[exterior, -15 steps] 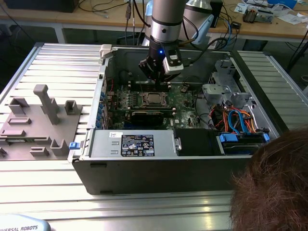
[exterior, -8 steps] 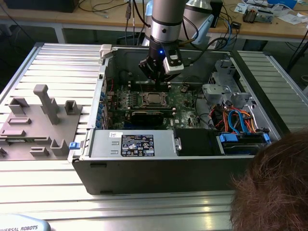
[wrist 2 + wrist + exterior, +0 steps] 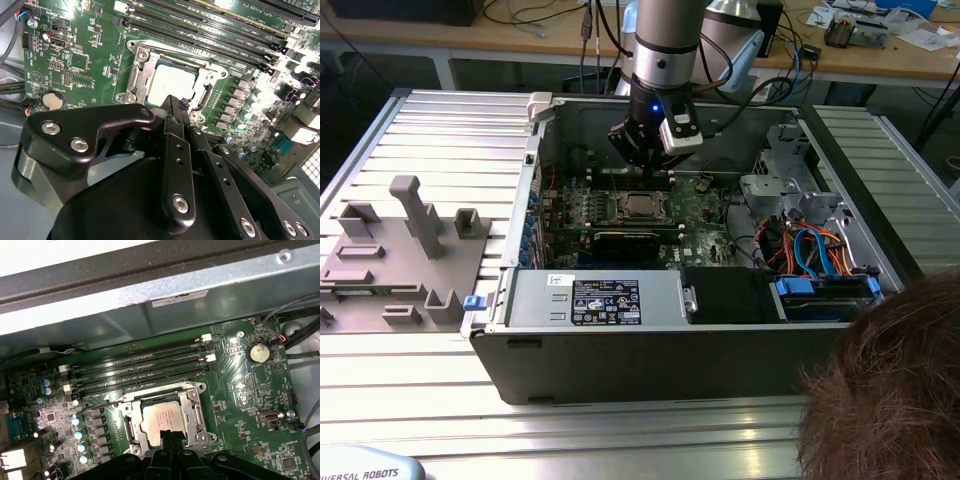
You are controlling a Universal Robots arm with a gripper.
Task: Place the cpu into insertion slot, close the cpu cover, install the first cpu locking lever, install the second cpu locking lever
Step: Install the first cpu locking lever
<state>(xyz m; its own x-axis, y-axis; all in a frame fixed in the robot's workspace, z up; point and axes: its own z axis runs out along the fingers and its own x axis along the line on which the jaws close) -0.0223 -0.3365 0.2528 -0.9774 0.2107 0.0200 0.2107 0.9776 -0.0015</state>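
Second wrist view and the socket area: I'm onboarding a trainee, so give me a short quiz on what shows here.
1. True or false: the cpu sits in its socket on the green board.
2. The gripper is nearest to: A) the coin battery, B) the cpu cover, C) the blue cables.
3. Short answer: is the cpu cover raised, or down around the cpu?

Key: 1 true; 2 B; 3 down.

Both wrist views close above cpu (image 3: 162,421)
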